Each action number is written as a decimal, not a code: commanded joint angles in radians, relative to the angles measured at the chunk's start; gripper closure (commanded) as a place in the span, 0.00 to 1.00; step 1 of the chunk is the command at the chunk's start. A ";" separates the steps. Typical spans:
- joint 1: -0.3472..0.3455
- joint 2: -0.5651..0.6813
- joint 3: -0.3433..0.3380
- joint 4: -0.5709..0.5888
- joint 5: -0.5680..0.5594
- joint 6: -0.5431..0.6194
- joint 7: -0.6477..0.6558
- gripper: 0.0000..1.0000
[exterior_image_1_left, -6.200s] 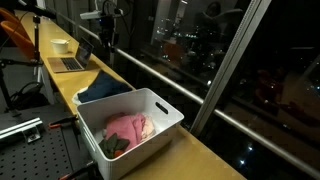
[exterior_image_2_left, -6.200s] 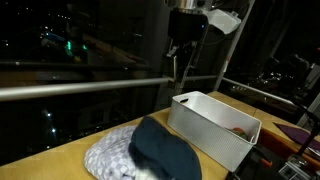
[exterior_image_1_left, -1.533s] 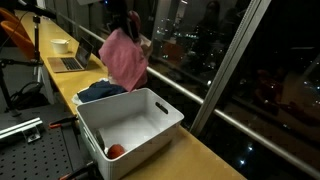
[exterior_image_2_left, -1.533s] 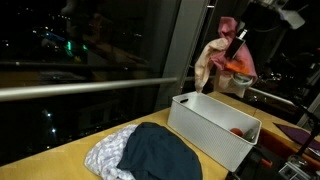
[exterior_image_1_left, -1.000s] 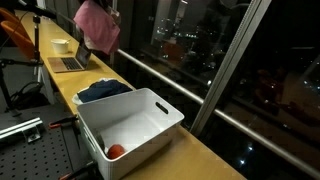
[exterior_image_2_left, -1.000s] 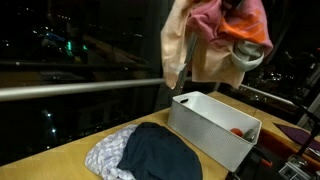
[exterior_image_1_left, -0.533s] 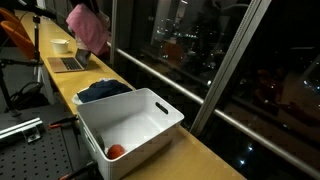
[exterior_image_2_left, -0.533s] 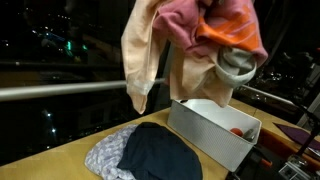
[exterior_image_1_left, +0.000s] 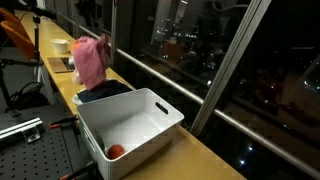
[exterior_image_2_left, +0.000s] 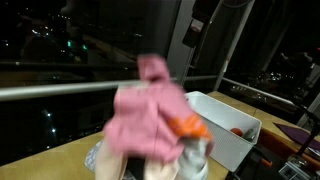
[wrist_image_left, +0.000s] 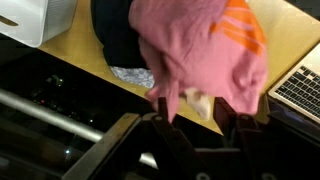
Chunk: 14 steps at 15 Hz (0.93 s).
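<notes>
A pink garment with an orange patch (exterior_image_1_left: 90, 62) hangs loose in the air just below my gripper (exterior_image_1_left: 90, 14), over the pile of dark blue clothing (exterior_image_1_left: 105, 90) on the wooden counter. In an exterior view the pink garment (exterior_image_2_left: 155, 122) fills the foreground and hides most of the pile. In the wrist view my gripper (wrist_image_left: 200, 128) has its jaws apart with nothing between them. The pink garment (wrist_image_left: 205, 50) lies beyond the fingertips, above the dark clothing (wrist_image_left: 115, 30) and a grey patterned cloth (wrist_image_left: 130, 75).
A white bin (exterior_image_1_left: 150, 100) stands next to the pile, with a small red object (exterior_image_1_left: 115, 151) at its bottom; the bin (exterior_image_2_left: 215, 130) also shows behind the cloth. A laptop (exterior_image_1_left: 68, 63) and a bowl (exterior_image_1_left: 60, 45) sit farther along the counter. A dark window with a railing (exterior_image_1_left: 180, 85) runs alongside.
The pink garment has left the gripper and dropped from high up toward the pile of dark clothing. The jaws have come apart.
</notes>
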 joint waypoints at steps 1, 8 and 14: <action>-0.029 -0.048 -0.047 -0.047 0.017 0.013 -0.032 0.16; -0.154 -0.175 -0.165 -0.248 0.070 0.071 -0.114 0.00; -0.248 -0.196 -0.259 -0.473 0.087 0.215 -0.173 0.00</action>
